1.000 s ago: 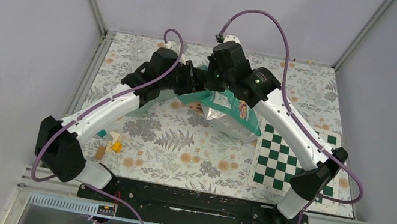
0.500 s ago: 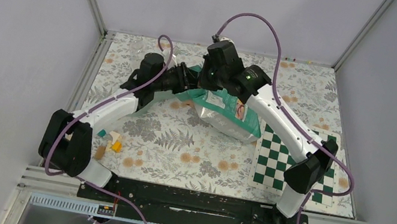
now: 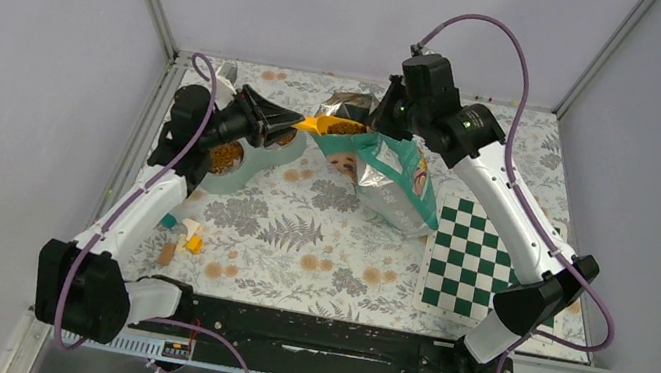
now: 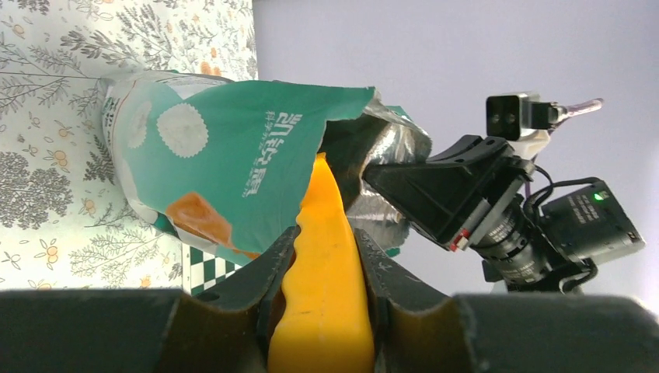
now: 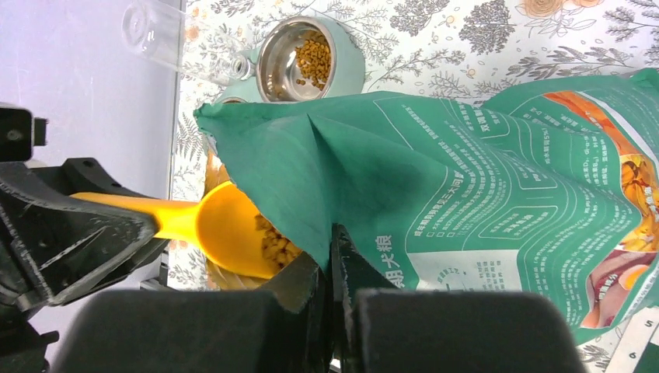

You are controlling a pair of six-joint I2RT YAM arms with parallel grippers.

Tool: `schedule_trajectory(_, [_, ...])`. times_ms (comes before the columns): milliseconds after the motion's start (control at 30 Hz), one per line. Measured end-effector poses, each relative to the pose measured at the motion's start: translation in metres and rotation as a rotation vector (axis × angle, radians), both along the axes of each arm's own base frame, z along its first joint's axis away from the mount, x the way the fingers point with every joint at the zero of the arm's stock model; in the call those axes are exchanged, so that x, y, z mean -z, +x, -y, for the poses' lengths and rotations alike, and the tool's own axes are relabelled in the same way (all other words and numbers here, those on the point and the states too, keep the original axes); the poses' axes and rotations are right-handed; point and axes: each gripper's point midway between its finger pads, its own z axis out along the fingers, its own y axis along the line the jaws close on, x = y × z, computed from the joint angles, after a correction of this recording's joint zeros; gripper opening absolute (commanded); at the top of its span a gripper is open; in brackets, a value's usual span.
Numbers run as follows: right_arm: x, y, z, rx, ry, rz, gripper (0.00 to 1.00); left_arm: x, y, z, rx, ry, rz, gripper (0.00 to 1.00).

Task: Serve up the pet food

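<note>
Bench: covered in a floral cloth, with both arm bases at its near edge
Wooden blocks: a few small coloured pieces at the near left, beside the left arm
Chessboard mat: green and white, lying flat at the near right; the lower end of the bag reaches its far left corner
Bowl: steel inside and pale green outside, standing on the bench just left of the bag
Pet food: a small heap of brown-orange pellets in the bowl; a second lot lies in the cup of the scoop at the bag's mouth
Bag: green with a silver lining, propped up at mid-bench with its torn mouth open toward the left arm
Scoop: yellow, held level, its cup at the opening of the bag
Left claw: closed narrowly on the scoop's handle, a finger pressing each side
Right claw: clamped tight on the bag's upper edge, holding the mouth up
Clear vessel: beyond the bowl at the far left; it seems to be a glass, but it is too blurred to be sure
</note>
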Motion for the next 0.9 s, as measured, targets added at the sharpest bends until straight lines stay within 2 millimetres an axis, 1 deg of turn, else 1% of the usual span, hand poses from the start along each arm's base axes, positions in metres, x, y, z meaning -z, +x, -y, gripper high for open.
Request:
schedule_trajectory(100, [-0.003,0.0,0.006,0.016,-0.006,0.006,0.0,-0.009,-0.005,-0.006,-0.011,-0.01,0.013,0.0])
schedule_trajectory(167, [-0.003,-0.001,0.006,0.015,-0.006,0.005,0.0,-0.012,-0.006,-0.01,-0.022,-0.014,0.012,0.0])
schedule_trajectory(367, [-0.003,-0.002,0.005,0.011,-0.007,0.005,0.0,-0.021,-0.004,-0.028,-0.063,-0.03,0.023,0.0])
schedule_trajectory(600, [-0.004,-0.002,0.006,0.005,-0.017,0.014,0.0,-0.035,-0.005,-0.049,-0.117,-0.038,0.062,0.0])
schedule_trajectory(733, [-0.006,-0.003,0.01,0.005,-0.023,0.019,0.0,-0.035,-0.005,-0.051,-0.124,-0.03,0.063,0.0])
schedule_trajectory(900, [-0.007,-0.003,0.012,-0.001,-0.03,0.025,0.0,-0.039,-0.006,-0.052,-0.118,0.035,0.107,0.0])
